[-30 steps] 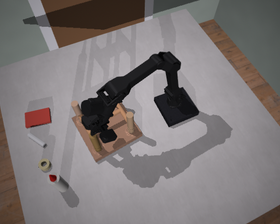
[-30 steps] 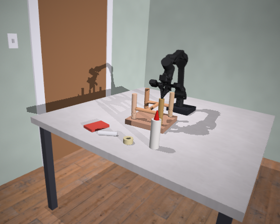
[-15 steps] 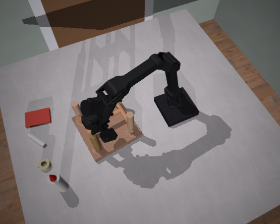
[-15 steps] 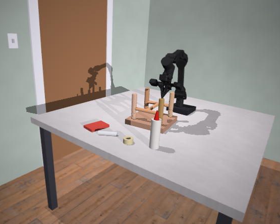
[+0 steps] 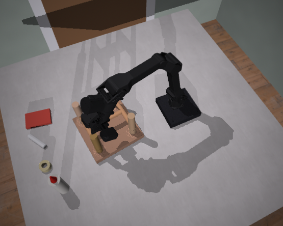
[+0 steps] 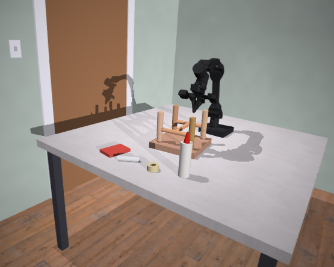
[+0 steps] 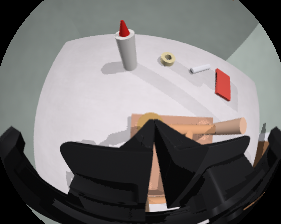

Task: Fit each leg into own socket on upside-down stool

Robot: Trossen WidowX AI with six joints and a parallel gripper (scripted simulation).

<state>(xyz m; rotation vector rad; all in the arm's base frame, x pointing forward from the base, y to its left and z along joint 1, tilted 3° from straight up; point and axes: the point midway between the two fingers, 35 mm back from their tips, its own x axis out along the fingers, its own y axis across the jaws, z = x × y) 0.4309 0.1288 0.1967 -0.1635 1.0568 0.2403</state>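
My fingers (image 5: 94, 131) (image 6: 194, 112) are closed together with nothing between them, pointing down above the stool, near the top of the mustard leg (image 5: 96, 143) (image 6: 192, 127). Below, the seat (image 5: 112, 150) (image 6: 172, 150) (image 7: 135, 120) lies flat on the surface (image 5: 220, 178) (image 6: 244, 186) (image 7: 86, 95), underside up. The mustard leg, the pale leg (image 5: 131, 123) (image 6: 204, 123), the pinkish leg (image 5: 77, 109) (image 6: 160, 124) (image 7: 231, 126) and the brown leg (image 6: 175, 115) stand at its corners, long axes upright – I can't tell whether every shoulder sits fully down. From the top my own arm covers the brown leg and part of the rails; from the exterior, the glue bottle (image 5: 61, 184) (image 6: 185, 159) (image 7: 127, 52) hides some of the mustard leg's lower end. That bottle stands apart from the seat, red nozzle up. Farther along sit a tan ring (image 5: 41, 166) (image 6: 153, 169) (image 7: 168, 63), hole upward, a white rod (image 5: 37, 141) (image 6: 128, 159) (image 7: 200, 69) on its side, and a flat red block (image 5: 38, 118) (image 6: 115, 150) (image 7: 223, 84) – all clear of the stool.
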